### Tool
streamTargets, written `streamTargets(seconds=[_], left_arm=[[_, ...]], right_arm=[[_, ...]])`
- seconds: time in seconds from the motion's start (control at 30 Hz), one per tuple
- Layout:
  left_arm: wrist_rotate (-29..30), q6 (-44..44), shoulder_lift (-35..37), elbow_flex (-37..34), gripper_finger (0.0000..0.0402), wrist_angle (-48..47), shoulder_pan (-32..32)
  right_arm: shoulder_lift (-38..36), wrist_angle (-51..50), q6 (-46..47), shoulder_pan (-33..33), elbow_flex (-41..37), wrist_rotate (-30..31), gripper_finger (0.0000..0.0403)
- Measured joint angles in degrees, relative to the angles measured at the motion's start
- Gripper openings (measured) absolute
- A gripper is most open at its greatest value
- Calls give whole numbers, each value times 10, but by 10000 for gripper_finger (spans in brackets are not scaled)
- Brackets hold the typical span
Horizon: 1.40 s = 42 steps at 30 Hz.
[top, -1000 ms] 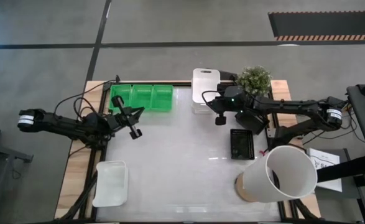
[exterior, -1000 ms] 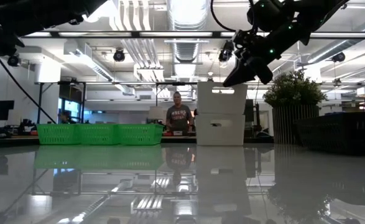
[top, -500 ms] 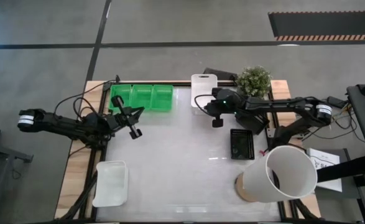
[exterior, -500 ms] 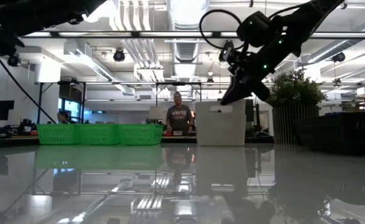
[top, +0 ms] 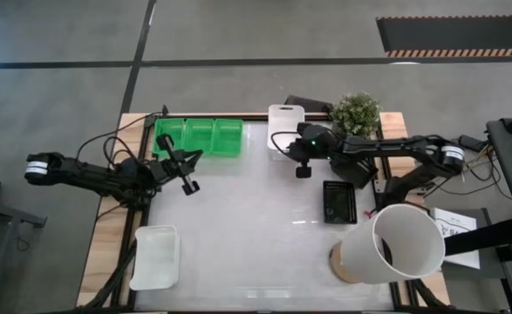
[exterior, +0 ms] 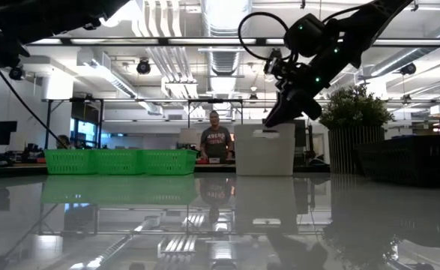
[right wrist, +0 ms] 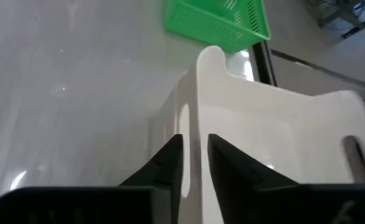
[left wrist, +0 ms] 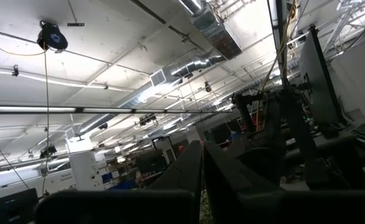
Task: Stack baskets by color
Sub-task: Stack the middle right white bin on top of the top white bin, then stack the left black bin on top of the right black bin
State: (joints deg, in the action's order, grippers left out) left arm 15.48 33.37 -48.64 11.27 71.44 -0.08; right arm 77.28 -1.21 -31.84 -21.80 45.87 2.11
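Left gripper [top: 187,182]: I see it shut with nothing in it, hanging above the bench's left half, just in front of the green baskets; its wrist view looks up at the ceiling past fingers [left wrist: 188,171] pressed together.
Left arm: it reaches in high from the left edge of the bench, stretched almost flat, the wrist angled toward the middle.
Green baskets [top: 199,136]: three side by side in a row along the far edge, left of centre, upright.
White basket near corner [top: 156,256]: alone at the near left corner, well apart from everything else.
Right gripper [top: 301,164]: I read the fingers [right wrist: 170,160] as narrowly parted, straddling the near wall of the white stack; one finger is inside, one outside, and I cannot tell whether they press on it.
White stack [top: 285,129]: sits on the bench at the far edge, centre, just right of the green row; from the low view it looks like one nested block.
Right arm: comes in from the right edge, elbow raised, forearm sloping down to the stack's rim.
Black basket [top: 339,201]: right of centre, near the right arm's base, apart from the white stack.
Open room: the bench's [top: 256,235] centre and near middle give me free surface between the two arms.
White cylinder [top: 393,246]: large, standing upright at the near right corner.
Plant [top: 357,112]: far right corner, just behind the right arm.
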Motion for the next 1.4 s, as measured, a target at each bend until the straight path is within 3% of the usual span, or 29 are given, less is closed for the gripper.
streamTargets(seconds=[0.33,0.63,0.87,1.03,1.4], left_arm=[[0,0,0,0,0,0,0],[1,1,0,0,0,0,1],[15,-2,0,-1,0,-1,1],[15,-141,-9,-2,0,-20,1],[20,-427,-126,11,0,-60,1]], right_arm=[[-77,-11,29,7,0,10,104],[-159,-30,172,63,-1,9,76],[-155,-25,193,140,-3,37,43],[-123,31,192,171,-14,78,24],[-75,107,162,189,-17,28,12]])
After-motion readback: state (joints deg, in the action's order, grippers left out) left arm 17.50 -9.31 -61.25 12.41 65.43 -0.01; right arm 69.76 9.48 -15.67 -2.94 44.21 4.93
